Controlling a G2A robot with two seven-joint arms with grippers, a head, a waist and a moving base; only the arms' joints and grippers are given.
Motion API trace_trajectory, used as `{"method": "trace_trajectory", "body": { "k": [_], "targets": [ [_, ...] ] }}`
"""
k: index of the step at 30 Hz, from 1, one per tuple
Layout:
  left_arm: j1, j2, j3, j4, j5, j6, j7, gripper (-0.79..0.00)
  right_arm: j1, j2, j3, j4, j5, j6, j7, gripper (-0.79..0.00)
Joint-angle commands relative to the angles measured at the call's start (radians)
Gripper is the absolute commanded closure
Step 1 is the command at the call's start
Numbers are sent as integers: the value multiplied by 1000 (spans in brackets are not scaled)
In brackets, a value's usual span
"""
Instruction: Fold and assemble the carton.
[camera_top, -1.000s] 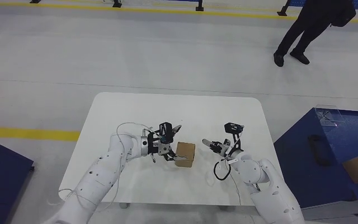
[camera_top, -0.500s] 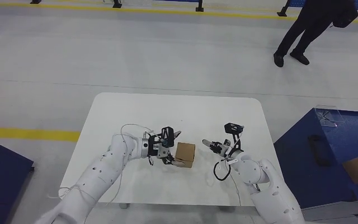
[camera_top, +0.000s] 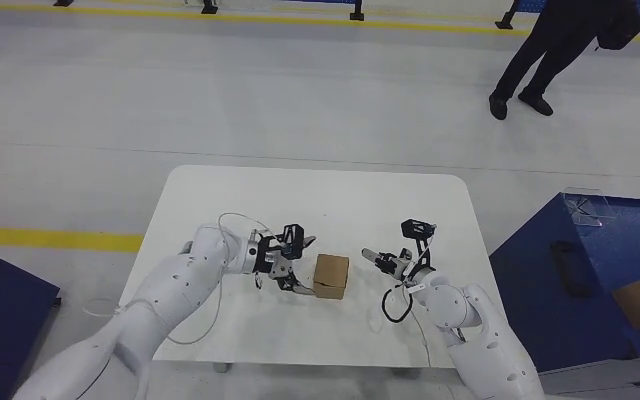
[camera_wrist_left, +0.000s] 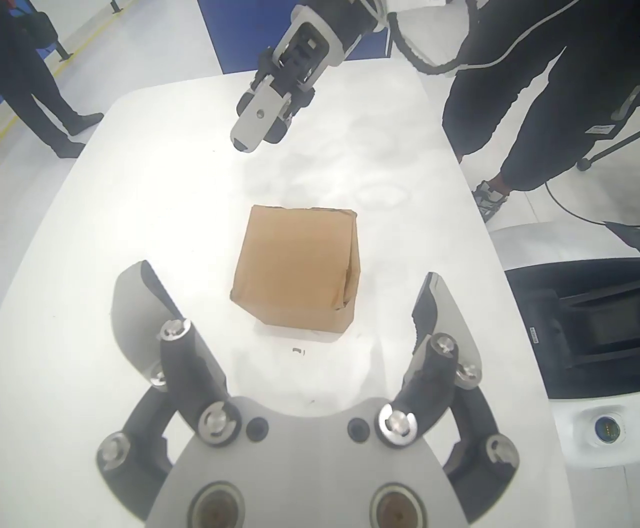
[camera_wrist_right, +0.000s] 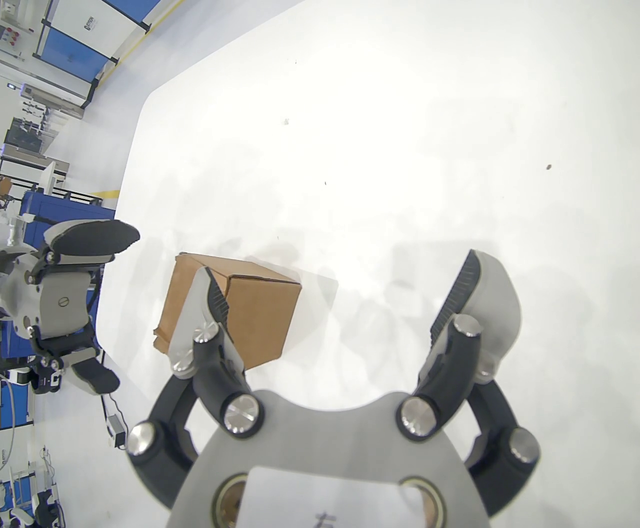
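Observation:
A small brown carton (camera_top: 331, 275) stands closed on the white table (camera_top: 250, 200), near the front middle. My left gripper (camera_top: 299, 263) is open just left of it, a short gap away, with nothing between its fingers. In the left wrist view the carton (camera_wrist_left: 297, 270) sits ahead of the open left gripper (camera_wrist_left: 286, 272), one side seam slightly gaping. My right gripper (camera_top: 393, 243) is open to the carton's right, apart from it. The right wrist view shows the carton (camera_wrist_right: 240, 310) beyond the open right gripper (camera_wrist_right: 339, 265), and the left gripper (camera_wrist_right: 100, 307) behind it.
A blue cabinet (camera_top: 560, 270) stands off the table's right edge and another blue unit (camera_top: 20, 300) off the left. The table's back half and left side are bare white surface.
My left gripper has come down, still open and apart from the carton. The carton and the right arm have not moved.

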Motion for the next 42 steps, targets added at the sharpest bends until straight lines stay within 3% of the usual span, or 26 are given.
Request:
{"method": "trace_trajectory", "body": {
  "k": [1, 11, 18, 30, 35, 42],
  "targets": [
    [-14, -16, 21, 35, -5, 0, -7, -785, 0, 0, 0, 0, 0, 0, 0, -785],
    [-42, -109, 46, 150, -70, 31, -159, -785, 0, 0, 0, 0, 0, 0, 0, -785],
    [-56, -157, 60, 200, -82, 7, -172, -785, 0, 0, 0, 0, 0, 0, 0, -785],
    [-67, -197, 92, 268, -33, 14, -115, -785, 0, 0, 0, 0, 0, 0, 0, -785],
    [-69, -205, 100, 284, -19, 20, -93, -711, 0, 0, 0, 0, 0, 0, 0, -785],
    [-70, -212, 112, 297, 9, 33, -71, -693, 0, 0, 0, 0, 0, 0, 0, -785]
  ]
}}
